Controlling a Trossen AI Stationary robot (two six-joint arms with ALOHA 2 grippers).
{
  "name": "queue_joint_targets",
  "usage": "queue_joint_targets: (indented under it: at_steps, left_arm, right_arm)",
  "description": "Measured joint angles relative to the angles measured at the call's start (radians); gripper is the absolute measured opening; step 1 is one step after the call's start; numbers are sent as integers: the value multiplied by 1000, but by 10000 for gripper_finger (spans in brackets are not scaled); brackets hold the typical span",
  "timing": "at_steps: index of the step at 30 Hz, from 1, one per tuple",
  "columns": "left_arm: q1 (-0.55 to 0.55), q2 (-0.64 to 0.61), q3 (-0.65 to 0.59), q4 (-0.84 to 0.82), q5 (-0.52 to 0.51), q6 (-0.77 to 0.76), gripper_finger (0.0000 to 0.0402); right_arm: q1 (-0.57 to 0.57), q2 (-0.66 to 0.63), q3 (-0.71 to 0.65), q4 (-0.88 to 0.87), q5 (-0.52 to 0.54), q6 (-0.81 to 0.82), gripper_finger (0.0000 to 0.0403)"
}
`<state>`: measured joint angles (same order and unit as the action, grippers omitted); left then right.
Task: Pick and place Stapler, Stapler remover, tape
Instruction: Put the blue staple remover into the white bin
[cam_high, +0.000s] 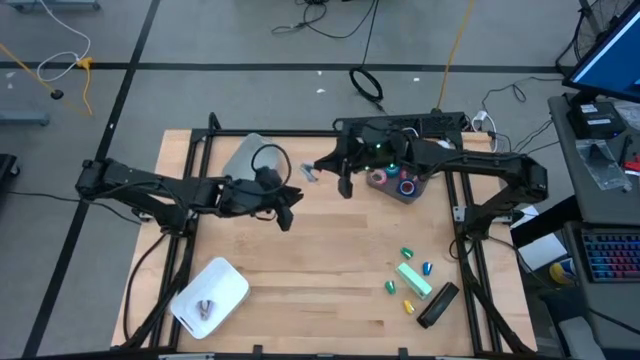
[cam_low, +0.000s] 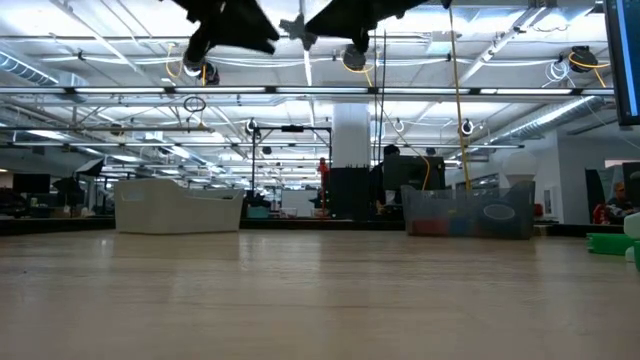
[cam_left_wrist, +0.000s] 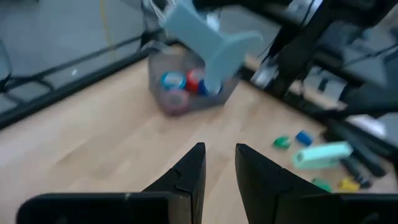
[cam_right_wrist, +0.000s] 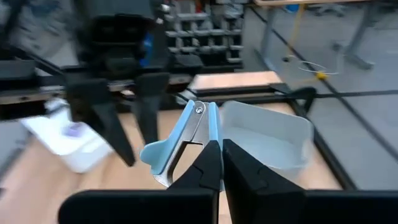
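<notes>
Both claws airborne: right claw (cam_right_wrist: 221, 163) pinches half-hidden stapler remover (cam_right_wrist: 180, 144); left claw (cam_left_wrist: 219, 167) apart.

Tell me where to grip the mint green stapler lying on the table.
Grip the mint green stapler across its narrow width at mid-length, coming straight down from above. It lies flat and diagonal on the table, and small coloured pieces lie on both sides of it.

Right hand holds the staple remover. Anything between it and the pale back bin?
Nothing visible. The staple remover hangs in the right hand, open air up to the pale bin. The left hand hovers open close beside that line, not across it.
</notes>
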<state>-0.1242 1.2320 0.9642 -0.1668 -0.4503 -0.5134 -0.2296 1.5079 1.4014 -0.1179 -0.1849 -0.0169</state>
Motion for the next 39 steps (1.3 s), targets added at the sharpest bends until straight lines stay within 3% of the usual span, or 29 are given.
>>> queue_joint_targets:
  at_steps: [11, 18, 24, 39]
  left_arm:
    - [2, 0, 0, 242, 6, 40, 88]
    - [2, 0, 0, 396, 116, 71, 88]
    - [13, 1, 0, 430, 185, 33, 88]
    - [52, 11, 0, 392, 223, -6, 88]
  right_arm:
    - [-3, -85, 0, -3, -106, 31, 0]
    - [2, -104, 0, -20, -109, 26, 0]
    - [2, -104, 0, -12, -160, 34, 0]
    - [2, -107, 0, 11, -187, 58, 0]
